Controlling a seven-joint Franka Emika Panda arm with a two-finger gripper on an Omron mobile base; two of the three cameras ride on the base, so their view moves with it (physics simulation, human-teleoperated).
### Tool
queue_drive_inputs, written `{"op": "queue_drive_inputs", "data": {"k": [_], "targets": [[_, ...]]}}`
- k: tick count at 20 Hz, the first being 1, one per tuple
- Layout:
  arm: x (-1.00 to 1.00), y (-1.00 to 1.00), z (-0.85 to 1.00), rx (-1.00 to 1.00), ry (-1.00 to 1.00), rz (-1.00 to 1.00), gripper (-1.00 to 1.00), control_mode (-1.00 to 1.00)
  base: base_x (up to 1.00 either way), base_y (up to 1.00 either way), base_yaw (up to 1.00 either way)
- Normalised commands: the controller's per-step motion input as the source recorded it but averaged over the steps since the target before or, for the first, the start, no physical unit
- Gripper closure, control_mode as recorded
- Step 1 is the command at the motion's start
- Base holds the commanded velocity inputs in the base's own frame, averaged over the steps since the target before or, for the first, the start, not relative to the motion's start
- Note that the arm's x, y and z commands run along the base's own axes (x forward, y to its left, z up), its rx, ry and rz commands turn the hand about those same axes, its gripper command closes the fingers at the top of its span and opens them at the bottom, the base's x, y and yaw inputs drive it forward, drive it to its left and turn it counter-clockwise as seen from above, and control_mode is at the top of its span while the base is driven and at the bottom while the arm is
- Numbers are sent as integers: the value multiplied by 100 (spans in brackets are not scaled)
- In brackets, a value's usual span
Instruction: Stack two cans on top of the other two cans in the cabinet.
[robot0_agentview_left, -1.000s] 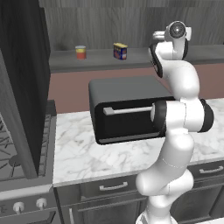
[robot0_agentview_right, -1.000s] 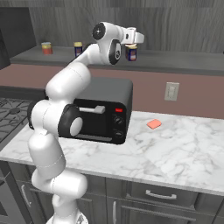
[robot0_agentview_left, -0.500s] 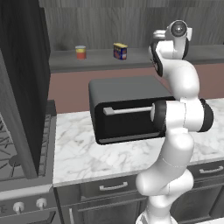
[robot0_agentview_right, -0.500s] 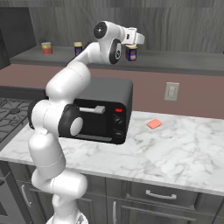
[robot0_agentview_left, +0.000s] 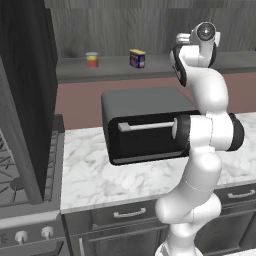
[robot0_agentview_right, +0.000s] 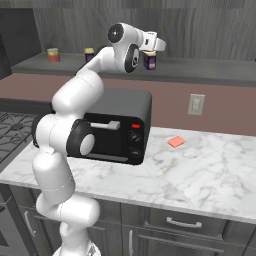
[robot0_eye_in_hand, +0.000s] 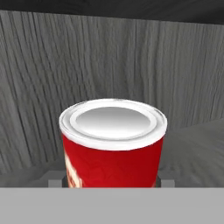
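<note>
Red can sits upright between tool fingers.

I'm working in a kitchen: a white marble countertop over dark drawers with silver handles, a black oven box sitting on it, stove knobs and burner grates at the left, a wall outlet, and a wood-backed cabinet shelf holding cans.
</note>
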Motion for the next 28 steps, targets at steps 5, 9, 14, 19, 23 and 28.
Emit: {"op": "queue_drive_inputs", "data": {"k": [5, 9, 14, 19, 23, 28], "targets": [[0, 0, -3, 0, 0, 0, -100, -100, 0, 0, 0], [0, 0, 0, 0, 0, 0, -100, -100, 0, 0, 0], [-3, 0, 0, 0, 0, 0, -100, -100, 0, 0, 0], [-26, 6, 0, 0, 0, 0, -100, -100, 0, 0, 0], [-18, 18, -6, 0, 0, 0, -100, -100, 0, 0, 0], [-8, 26, -6, 0, 0, 0, -100, -100, 0, 0, 0]]}}
